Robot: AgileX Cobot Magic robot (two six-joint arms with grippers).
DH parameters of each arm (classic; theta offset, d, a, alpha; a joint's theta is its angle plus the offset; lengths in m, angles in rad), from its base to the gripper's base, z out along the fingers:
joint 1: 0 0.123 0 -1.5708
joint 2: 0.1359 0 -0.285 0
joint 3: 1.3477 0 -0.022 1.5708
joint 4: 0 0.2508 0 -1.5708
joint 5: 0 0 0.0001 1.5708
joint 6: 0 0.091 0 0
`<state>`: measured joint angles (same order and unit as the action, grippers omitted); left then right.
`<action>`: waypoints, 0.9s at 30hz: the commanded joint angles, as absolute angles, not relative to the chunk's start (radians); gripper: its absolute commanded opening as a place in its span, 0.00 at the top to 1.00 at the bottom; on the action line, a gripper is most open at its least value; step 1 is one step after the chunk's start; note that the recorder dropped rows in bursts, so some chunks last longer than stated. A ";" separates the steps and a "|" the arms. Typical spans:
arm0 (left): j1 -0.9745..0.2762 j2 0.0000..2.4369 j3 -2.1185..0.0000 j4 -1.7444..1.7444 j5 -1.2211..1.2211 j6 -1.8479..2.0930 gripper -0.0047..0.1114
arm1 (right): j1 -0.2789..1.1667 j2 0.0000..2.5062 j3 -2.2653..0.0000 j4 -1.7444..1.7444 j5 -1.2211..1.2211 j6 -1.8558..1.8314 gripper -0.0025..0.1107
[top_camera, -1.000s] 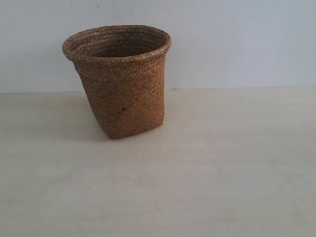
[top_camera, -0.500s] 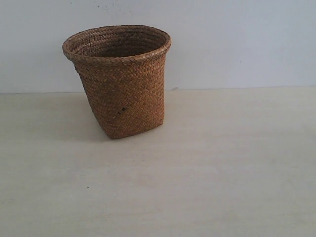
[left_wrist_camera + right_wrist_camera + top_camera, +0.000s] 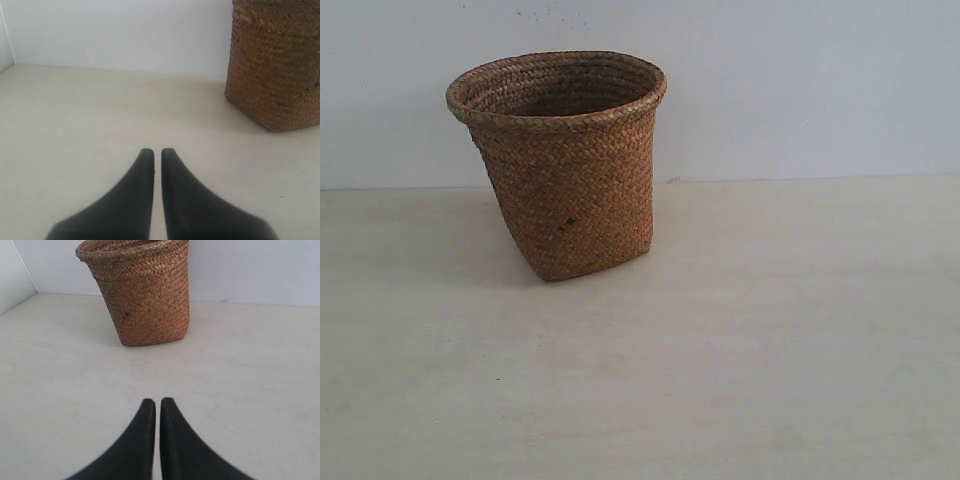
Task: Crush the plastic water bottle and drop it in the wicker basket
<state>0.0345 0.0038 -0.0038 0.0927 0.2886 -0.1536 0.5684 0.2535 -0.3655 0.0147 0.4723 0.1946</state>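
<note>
The brown wicker basket (image 3: 565,165) stands upright on the pale table, left of centre in the exterior view. Its lower wall (image 3: 275,65) shows in the left wrist view, and most of the basket (image 3: 140,292) shows in the right wrist view. No plastic water bottle shows in any view; the basket's inside is mostly hidden. My left gripper (image 3: 157,151) is shut with nothing between its black fingers, well above bare table, apart from the basket. My right gripper (image 3: 157,401) is likewise shut and empty, well short of the basket. Neither gripper appears in the exterior view.
A pale wooden table (image 3: 740,340) runs back to a white wall (image 3: 800,80). A side wall corner (image 3: 20,270) shows in the right wrist view. Nothing besides the basket stands on the table.
</note>
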 commanded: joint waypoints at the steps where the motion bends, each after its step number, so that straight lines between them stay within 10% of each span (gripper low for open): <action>1: 0.037 0.000 0.000 0.062 0.282 -0.147 0.92 | 0.567 0.253 -0.361 0.014 0.459 0.200 0.98; 27: 0.037 0.000 0.000 -0.172 0.288 -0.028 0.92 | 0.567 0.253 -0.361 0.014 0.459 0.200 0.98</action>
<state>0.0345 0.0038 -0.0038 -0.1943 0.2872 0.0492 0.5684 0.2535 -0.3655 0.0147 0.4723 0.1946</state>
